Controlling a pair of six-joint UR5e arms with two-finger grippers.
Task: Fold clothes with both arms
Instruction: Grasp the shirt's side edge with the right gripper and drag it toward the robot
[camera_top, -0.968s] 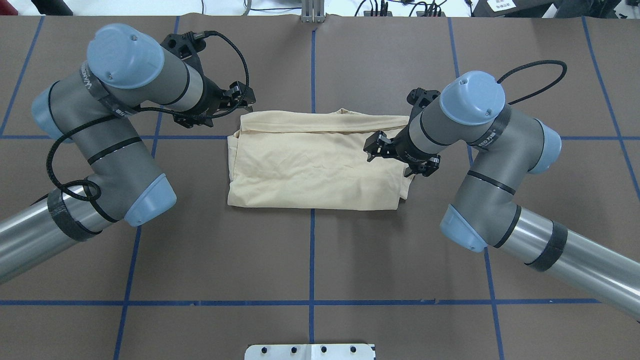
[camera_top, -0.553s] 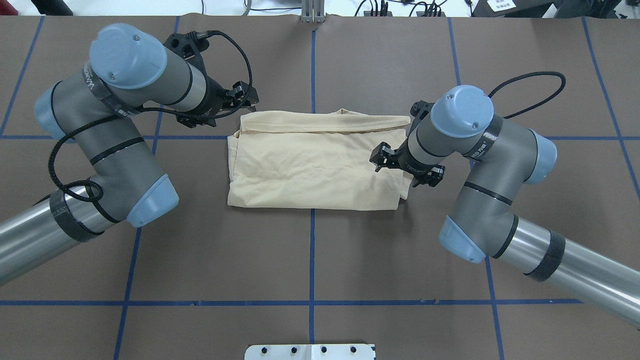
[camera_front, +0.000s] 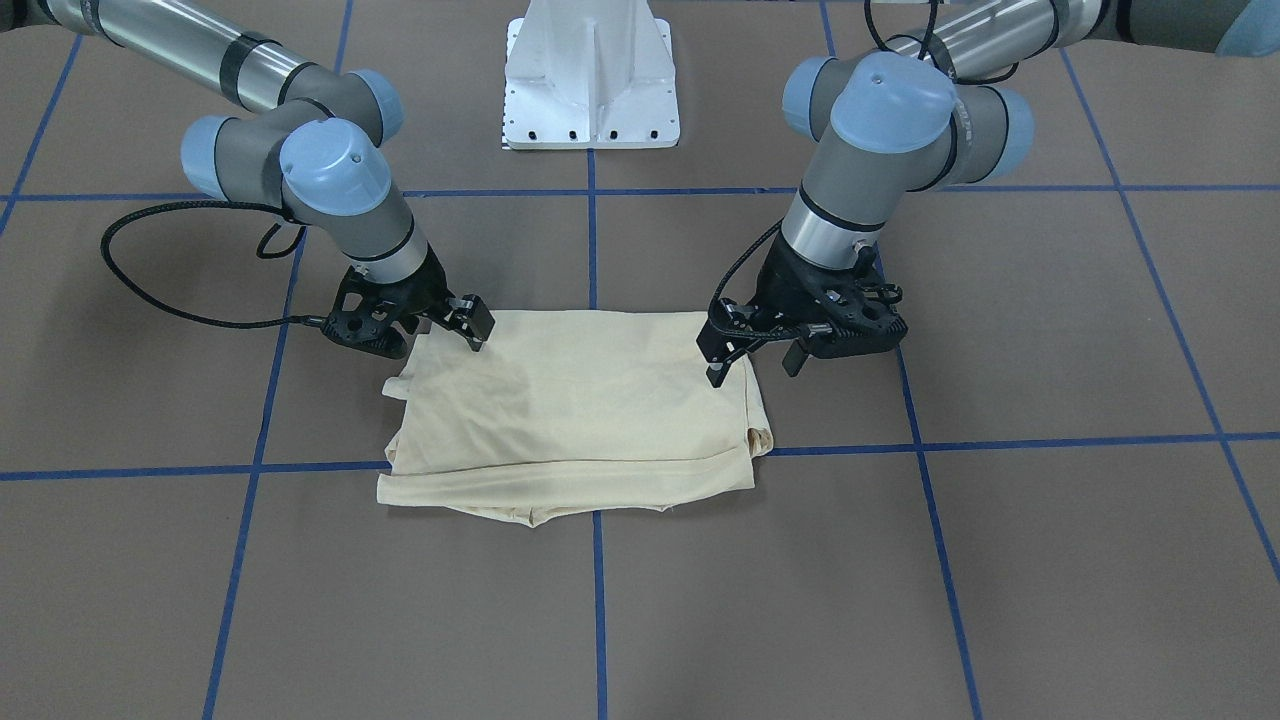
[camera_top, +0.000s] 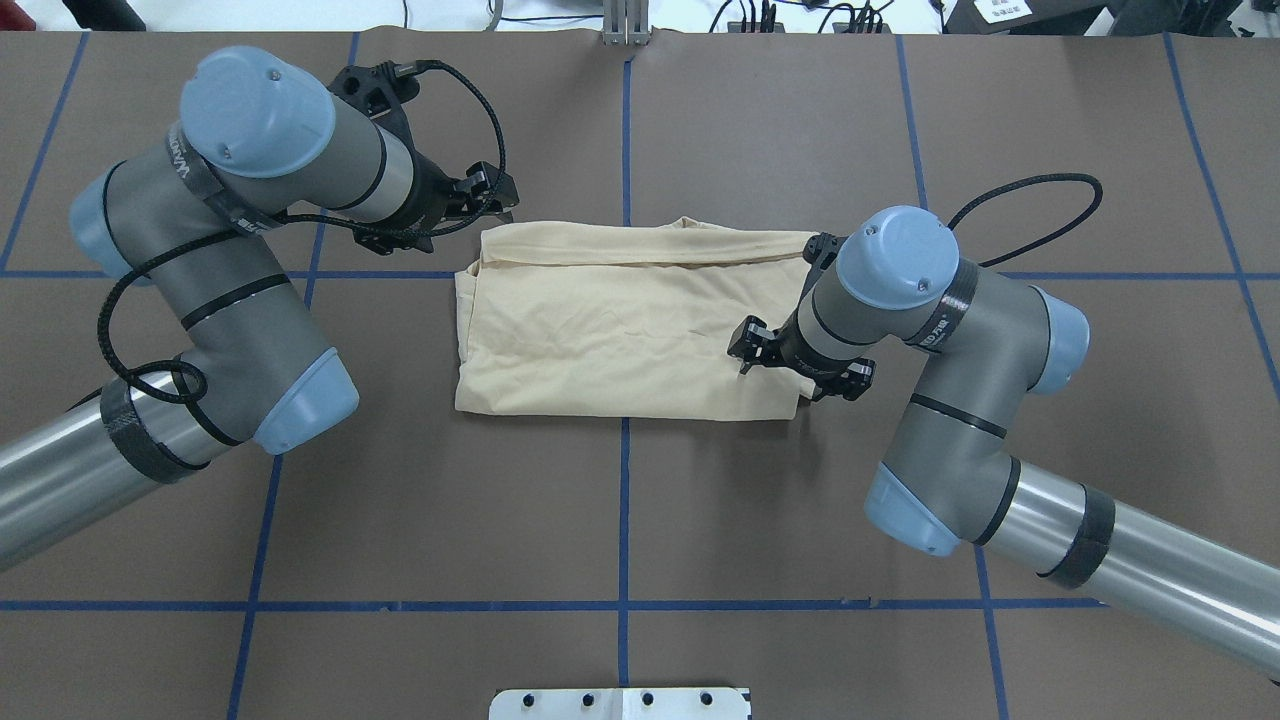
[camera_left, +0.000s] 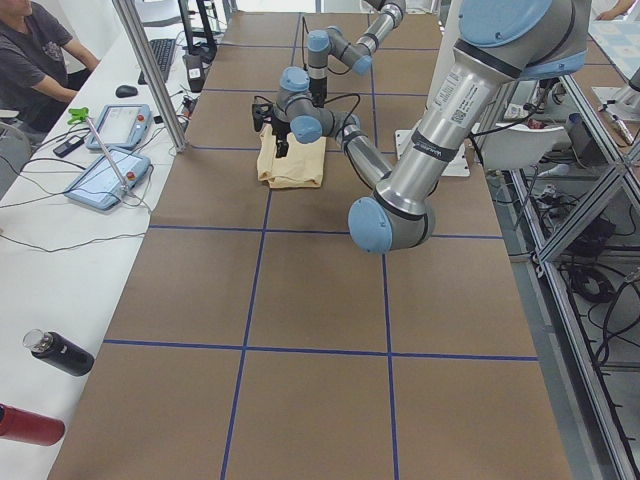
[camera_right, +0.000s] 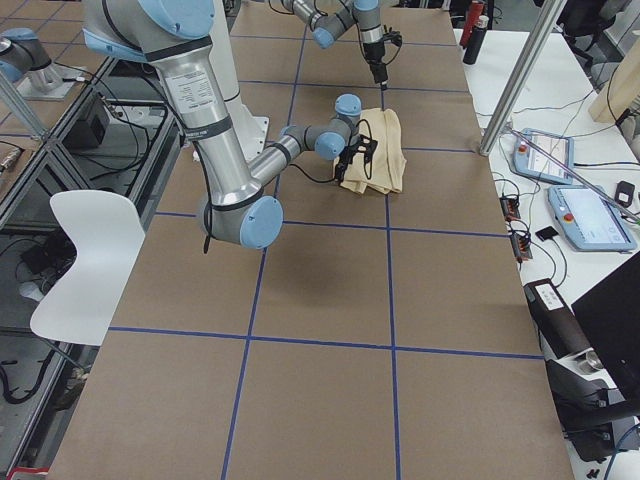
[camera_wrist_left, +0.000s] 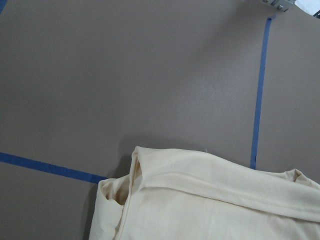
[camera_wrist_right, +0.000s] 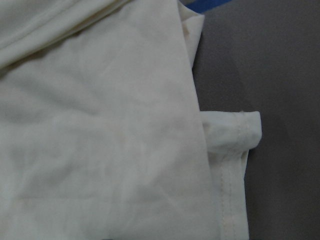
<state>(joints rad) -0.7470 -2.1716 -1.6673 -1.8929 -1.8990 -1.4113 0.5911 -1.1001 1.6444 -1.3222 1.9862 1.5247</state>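
Observation:
The clothes, one cream-yellow shirt (camera_top: 620, 330) (camera_front: 580, 420), lie folded into a rectangle at the table's middle, print hidden. My right gripper (camera_top: 785, 380) (camera_front: 435, 340) hovers open over the shirt's right end near its near corner, holding nothing. The right wrist view shows the cloth (camera_wrist_right: 100, 125) close up, with a cuff (camera_wrist_right: 240, 135) poking out at the side. My left gripper (camera_top: 440, 228) (camera_front: 755, 370) stands open just off the shirt's far-left corner, empty. That corner (camera_wrist_left: 210, 200) fills the bottom of the left wrist view; no fingers show there.
The brown table cover carries a blue tape grid (camera_top: 625, 500). The white pedestal base (camera_front: 590, 80) stands at the robot's side. Beyond the far edge, a side table holds tablets (camera_left: 110, 170), a black bottle (camera_left: 60, 355), and a person (camera_left: 30, 50) sits there.
The right arm has swung toward the robot's side along the shirt's right end, bringing its open gripper over the near-right corner. The left arm has barely moved.

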